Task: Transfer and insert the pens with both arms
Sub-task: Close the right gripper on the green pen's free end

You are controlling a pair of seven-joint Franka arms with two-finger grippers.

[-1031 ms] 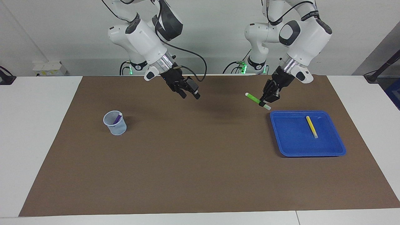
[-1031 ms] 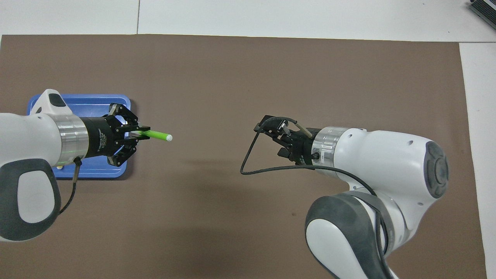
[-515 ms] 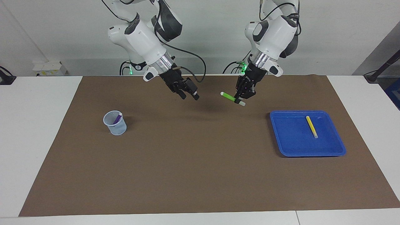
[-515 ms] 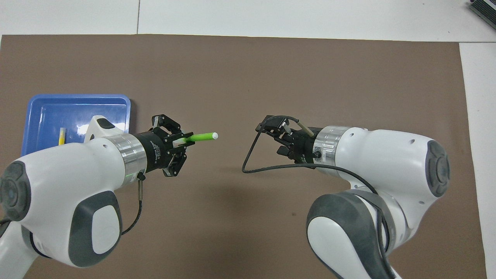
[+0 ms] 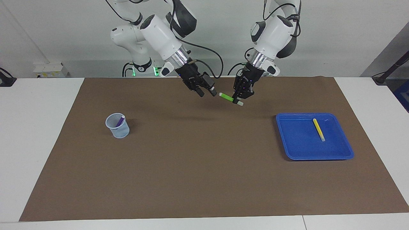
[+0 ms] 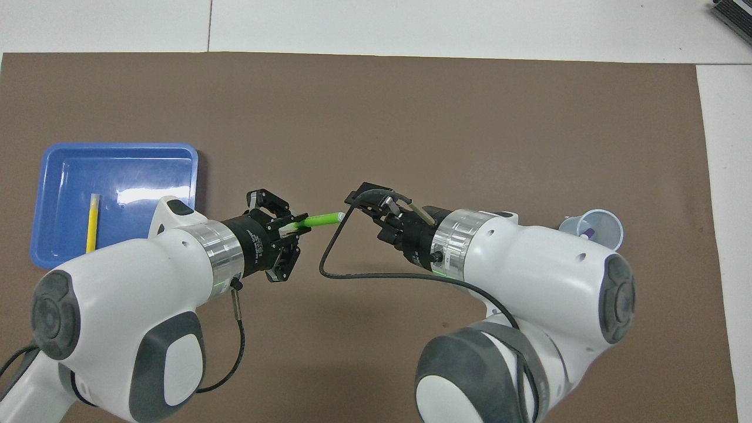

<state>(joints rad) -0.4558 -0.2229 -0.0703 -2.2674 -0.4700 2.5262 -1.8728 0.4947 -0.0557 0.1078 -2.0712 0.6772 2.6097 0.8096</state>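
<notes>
The bright green pen [image 5: 229, 97] [image 6: 320, 220] hangs nearly level over the mat's middle, near the robots' edge. My left gripper [image 5: 238, 97] [image 6: 295, 225] is shut on its end nearer the tray. The free whitish tip points at my right gripper [image 5: 206, 92] [image 6: 364, 211], which is open, and stops just short of its fingertips. The yellow pen [image 5: 318, 129] [image 6: 92, 222] lies in the blue tray [image 5: 297, 150] [image 6: 147, 170]. The purple pen [image 5: 120, 121] [image 6: 589, 231] stands slanted in the small clear cup [image 5: 117, 127] [image 6: 605, 226].
A brown mat [image 5: 204, 166] covers most of the white table. The tray sits toward the left arm's end and the cup toward the right arm's end. A black cable [image 6: 329, 264] loops below the right gripper.
My left arm has carried the green pen from beside the tray to the mat's middle. My right gripper has come across to meet the pen's tip.
</notes>
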